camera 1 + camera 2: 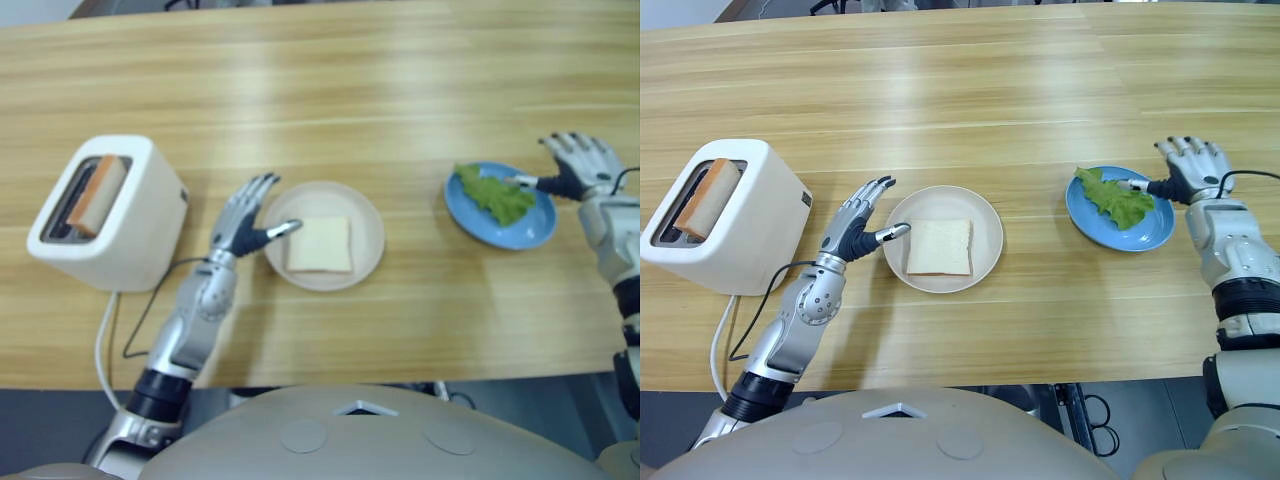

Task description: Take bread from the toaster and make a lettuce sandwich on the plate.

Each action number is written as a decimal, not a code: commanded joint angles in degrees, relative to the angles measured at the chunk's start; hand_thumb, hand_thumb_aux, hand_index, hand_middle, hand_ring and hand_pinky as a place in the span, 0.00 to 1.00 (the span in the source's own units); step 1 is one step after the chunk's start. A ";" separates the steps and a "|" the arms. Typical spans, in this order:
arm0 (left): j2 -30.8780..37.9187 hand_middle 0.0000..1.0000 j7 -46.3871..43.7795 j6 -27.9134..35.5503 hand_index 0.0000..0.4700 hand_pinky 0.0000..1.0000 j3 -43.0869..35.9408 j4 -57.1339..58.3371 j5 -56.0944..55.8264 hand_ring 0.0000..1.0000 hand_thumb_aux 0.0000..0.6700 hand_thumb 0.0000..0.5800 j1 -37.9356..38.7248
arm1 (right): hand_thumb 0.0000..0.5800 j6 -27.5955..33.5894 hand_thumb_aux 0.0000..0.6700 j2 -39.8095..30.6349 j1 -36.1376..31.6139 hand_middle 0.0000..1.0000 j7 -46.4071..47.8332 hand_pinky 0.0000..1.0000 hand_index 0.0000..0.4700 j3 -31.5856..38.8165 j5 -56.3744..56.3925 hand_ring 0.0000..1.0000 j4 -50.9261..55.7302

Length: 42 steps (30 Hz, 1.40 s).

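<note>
We see a long light wooden table with the task's things spread across its near half. At the left stands a white boxy toaster, and a browned slice of bread sticks up out of its slot, leaning a little. A white cable runs from the toaster's base across the wood towards the near edge.

Near the middle lies a round cream plate with a square slice of pale white bread flat on it. The left hand sits just to the left of this plate, between it and the toaster. Its fingers are stretched out and spread, pointing away from us, and it grips nothing. Its thumb points sideways at the plate, with the tip over the left rim, close to the slice; we cannot tell whether it touches.

Well to the right is a round blue plate carrying a ruffled green lettuce leaf on its left and middle part. The right hand is at the far right rim of this plate, fingers extended and apart, with nothing in its grasp. Its thumb reaches left over the plate, the tip ending at the lettuce's right edge; whether it actually presses on the leaf we cannot make out. The lettuce lies just left of that hand, and both bread slices are well apart from it.
</note>
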 commanded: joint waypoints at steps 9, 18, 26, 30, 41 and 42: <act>0.92 0.00 0.23 -1.52 0.00 0.00 0.48 0.35 -0.49 0.00 0.00 0.00 0.50 | 0.00 -0.79 0.00 3.06 -4.02 0.00 -5.00 0.00 0.00 10.55 -1.02 0.00 14.33; 0.67 0.00 0.59 -1.44 0.00 0.00 0.05 1.13 -0.15 0.00 0.00 0.00 0.51 | 1.00 -0.97 0.98 3.40 -4.63 0.00 -6.66 0.00 0.96 12.34 0.58 0.00 16.83; 0.90 0.00 0.90 -1.66 0.00 0.00 0.12 1.71 -0.19 0.00 0.00 0.00 0.54 | 1.00 -1.84 1.00 3.36 -4.88 0.00 -7.67 0.00 0.98 11.59 4.12 0.00 16.61; 0.86 0.00 0.96 -1.67 0.00 0.00 0.01 1.77 -0.06 0.00 0.00 0.00 0.70 | 1.00 -1.91 1.00 3.49 -4.63 0.00 -7.90 0.00 0.98 11.04 6.05 0.00 16.69; 0.99 0.00 1.08 -1.97 0.00 0.00 -0.12 2.44 0.19 0.00 0.00 0.00 0.99 | 1.00 -2.88 1.00 2.52 -3.48 1.00 -9.82 1.00 0.98 10.29 8.76 1.00 13.71; 0.97 0.00 1.08 -1.99 0.00 0.00 -0.16 2.52 0.25 0.00 0.00 0.00 0.99 | 1.00 -3.03 1.00 2.04 -3.13 1.00 -10.01 1.00 0.98 9.74 9.30 1.00 12.42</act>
